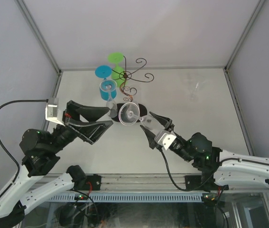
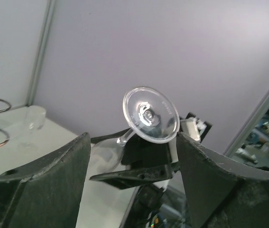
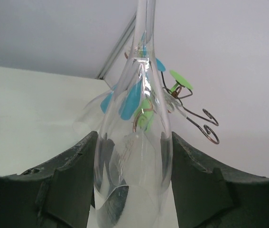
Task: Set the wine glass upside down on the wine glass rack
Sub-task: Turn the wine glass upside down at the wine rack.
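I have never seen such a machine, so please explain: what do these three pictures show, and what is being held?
You see two robot arms bolted at the near edge of a white table. One picture is taken from above and behind; the other two come from small cameras on each wrist.

The right gripper is closed on the bowl of a clear wine glass, with its foot pointing up. The left gripper is open and empty, close beside the glass.

Farther back stands the wine glass rack, a thin wire stand with curled arms. A blue glass and a green glass already hang on it upside down.
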Tool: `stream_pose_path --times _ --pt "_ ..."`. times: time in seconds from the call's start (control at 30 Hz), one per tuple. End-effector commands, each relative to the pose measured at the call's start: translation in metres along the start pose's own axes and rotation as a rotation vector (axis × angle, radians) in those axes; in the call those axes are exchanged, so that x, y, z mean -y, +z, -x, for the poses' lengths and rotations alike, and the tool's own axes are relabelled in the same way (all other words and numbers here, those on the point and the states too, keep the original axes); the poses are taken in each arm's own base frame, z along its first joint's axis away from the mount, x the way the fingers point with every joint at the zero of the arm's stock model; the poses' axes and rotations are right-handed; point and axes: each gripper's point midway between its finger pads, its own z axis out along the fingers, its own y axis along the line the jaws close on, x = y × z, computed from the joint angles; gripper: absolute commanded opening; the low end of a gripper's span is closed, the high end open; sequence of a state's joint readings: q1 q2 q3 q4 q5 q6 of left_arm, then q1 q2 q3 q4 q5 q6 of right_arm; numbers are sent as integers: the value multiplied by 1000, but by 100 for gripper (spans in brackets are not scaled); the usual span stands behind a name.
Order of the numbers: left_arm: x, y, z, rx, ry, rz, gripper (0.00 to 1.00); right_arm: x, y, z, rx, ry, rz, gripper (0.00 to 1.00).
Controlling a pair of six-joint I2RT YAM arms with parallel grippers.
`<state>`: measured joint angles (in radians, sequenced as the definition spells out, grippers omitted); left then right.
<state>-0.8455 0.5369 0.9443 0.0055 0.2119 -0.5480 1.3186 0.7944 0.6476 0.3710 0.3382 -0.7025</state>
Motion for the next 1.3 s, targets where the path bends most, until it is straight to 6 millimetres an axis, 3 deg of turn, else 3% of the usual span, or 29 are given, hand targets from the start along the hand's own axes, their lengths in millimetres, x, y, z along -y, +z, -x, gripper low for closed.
stream_pose_path --times 0.0,0.33,0.63,1.0,1.27 --pt "24 9 32 151 -139 -110 76 18 6 39 149 49 -70 28" --pt "25 26 28 142 -213 -135 70 20 24 49 175 -27 -72 29" --pt "21 26 19 133 -243 -128 64 28 36 55 212 -41 -108 29" --pt "24 24 19 137 -272 -147 36 38 46 43 182 -95 -136 30" --pt "25 25 16 136 -303 -163 34 48 55 45 189 -148 -176 32"
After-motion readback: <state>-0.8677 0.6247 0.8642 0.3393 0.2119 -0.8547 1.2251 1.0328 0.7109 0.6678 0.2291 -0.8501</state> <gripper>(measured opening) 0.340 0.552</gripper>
